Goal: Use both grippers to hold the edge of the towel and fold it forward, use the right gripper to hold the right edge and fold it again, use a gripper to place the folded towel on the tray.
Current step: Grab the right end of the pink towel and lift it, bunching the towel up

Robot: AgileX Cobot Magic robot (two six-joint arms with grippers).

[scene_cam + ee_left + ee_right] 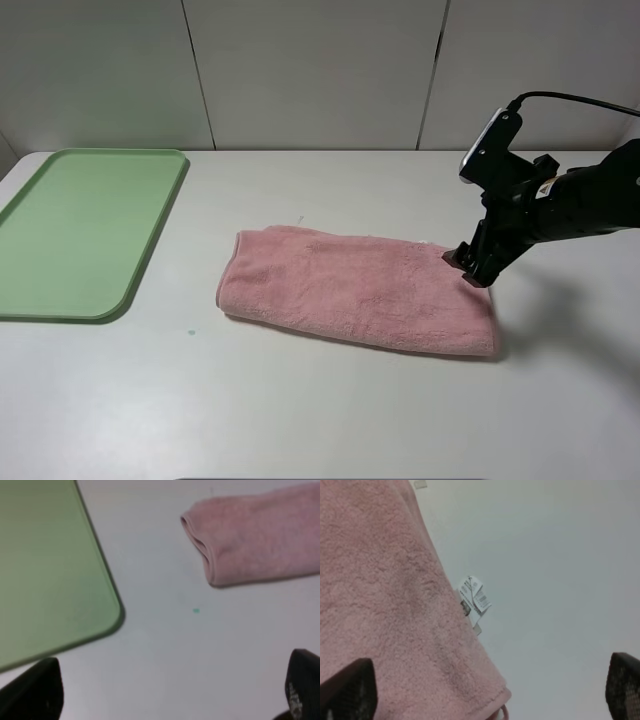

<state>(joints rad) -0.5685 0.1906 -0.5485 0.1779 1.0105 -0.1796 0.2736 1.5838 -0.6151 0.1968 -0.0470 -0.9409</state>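
Towel: lies mid-desk as a long doubled strip, a little toward the desk's right side, fold facing the near edge. Plush and limp; likely light, grippy rather than slick, nothing to break. It will sag and drape from any pinch, so both layers need taking together.

Right gripper: jaws spread wide, holding nothing, tips low at the strip's far right corner. White tag sticks out from the hem there.

Best hold, I judge: the right edge, pinched through the thick hem.

Left gripper: jaws wide apart, empty, hanging over bare desk near the tray's near corner.

Tray: along the desk's left edge, well apart from the towel.

Room: open desk between towel and tray, and along the near edge; a leftward fold has a free path.
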